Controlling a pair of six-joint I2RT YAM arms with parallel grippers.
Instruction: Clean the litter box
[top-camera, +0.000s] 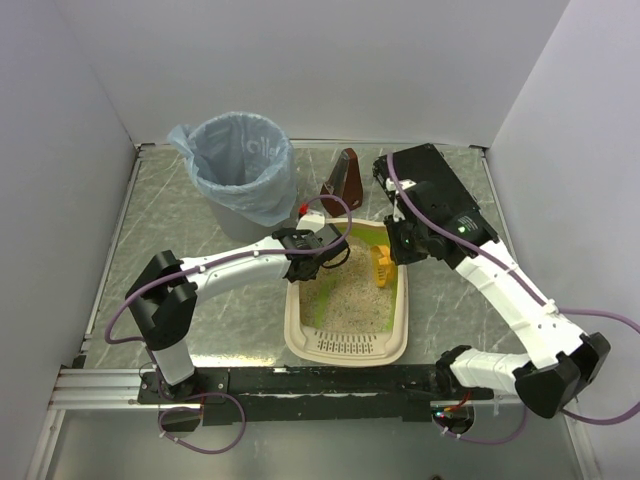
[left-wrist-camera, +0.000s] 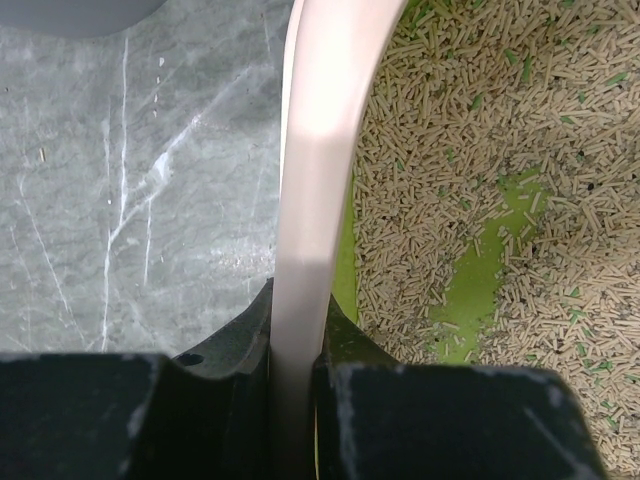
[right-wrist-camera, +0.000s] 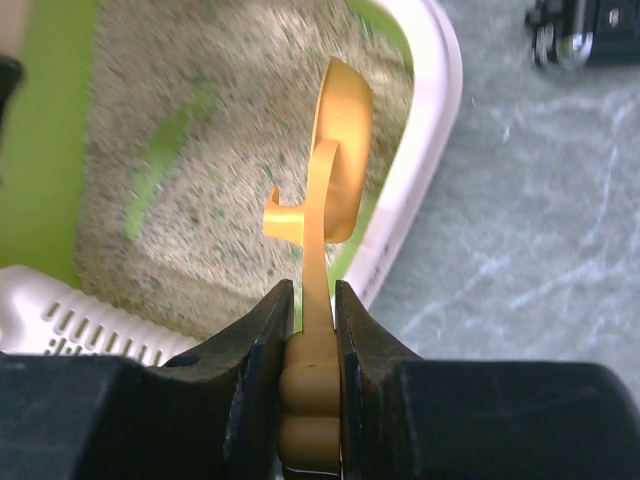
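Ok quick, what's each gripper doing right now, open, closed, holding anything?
Left gripper: closed on the litter box rim.
Right gripper: closed on the scoop handle.

The litter box is a shallow cream-beige rectangular tray with rounded corners and a slotted ledge at its near end. It sits mid-bench, lengthwise front to back. Pale pellet litter lies thin, baring lime-green floor patches.
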